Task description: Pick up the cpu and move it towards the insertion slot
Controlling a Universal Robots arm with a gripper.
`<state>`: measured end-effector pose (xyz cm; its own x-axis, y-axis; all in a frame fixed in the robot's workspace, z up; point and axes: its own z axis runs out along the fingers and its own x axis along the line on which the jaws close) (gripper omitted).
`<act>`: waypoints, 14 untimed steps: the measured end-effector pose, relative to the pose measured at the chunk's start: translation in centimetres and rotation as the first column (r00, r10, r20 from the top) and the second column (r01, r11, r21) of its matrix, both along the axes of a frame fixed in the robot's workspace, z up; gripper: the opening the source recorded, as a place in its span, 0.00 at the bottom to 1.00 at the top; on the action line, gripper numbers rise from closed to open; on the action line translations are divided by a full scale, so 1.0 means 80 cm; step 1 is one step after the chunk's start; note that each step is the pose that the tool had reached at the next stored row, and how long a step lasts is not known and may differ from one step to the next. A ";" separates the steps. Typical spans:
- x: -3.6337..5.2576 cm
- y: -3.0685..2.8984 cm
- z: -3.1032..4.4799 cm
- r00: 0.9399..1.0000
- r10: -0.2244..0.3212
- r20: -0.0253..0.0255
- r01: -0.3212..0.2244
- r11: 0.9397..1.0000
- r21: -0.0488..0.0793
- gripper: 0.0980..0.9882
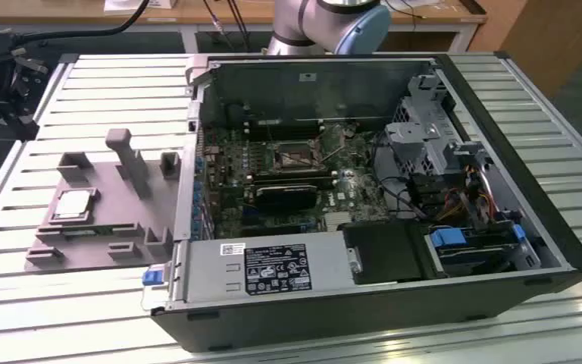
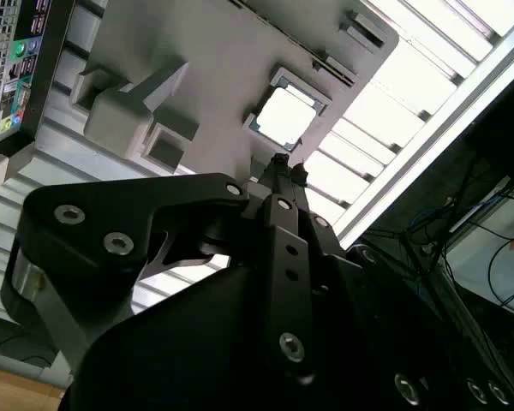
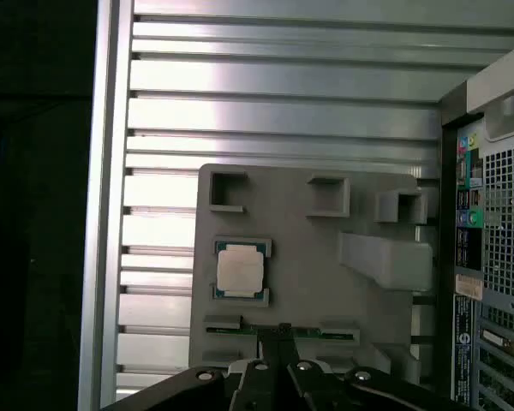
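cpu (image 1: pixel 73 205) shiny silver top, pale rim; fixture plate (image 1: pixel 109 227) matte grey; surface (image 1: pixel 99 83) silver-white, ribbed stripes; computer case (image 1: pixel 372 315) black, motherboard (image 1: pixel 357 189) green; insertion slot (image 1: pixel 293 155) silvery frame, dark centre; claw (image 2: pixel 283 164) black, silver screw heads; drive tabs (image 1: pixel 451 236) blue

Grey fixture plate (image 3: pixel 308 291) directly under the tool (image 3: pixel 282 330), on slatted aluminium table (image 3: pixel 283 103). Open PC case (image 3: pixel 497 214) beside the plate, off to the tool's side. Power supply (image 1: pixel 261 267), drive cage (image 1: pixel 424 135) inside the case.
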<state>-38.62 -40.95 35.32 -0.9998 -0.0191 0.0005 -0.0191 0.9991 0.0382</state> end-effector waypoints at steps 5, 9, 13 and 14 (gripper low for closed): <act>0.000 0.0000 0.0000 1.000 0.000 0.000 0.000 1.000 0.000 0.00; 0.000 0.0000 0.0000 1.000 0.000 0.000 0.000 1.000 0.000 0.00; -0.002 0.0000 -0.0017 1.000 0.000 0.000 0.000 1.000 0.000 0.00; -0.002 0.0000 -0.0026 1.000 0.000 0.000 0.000 1.000 0.000 0.00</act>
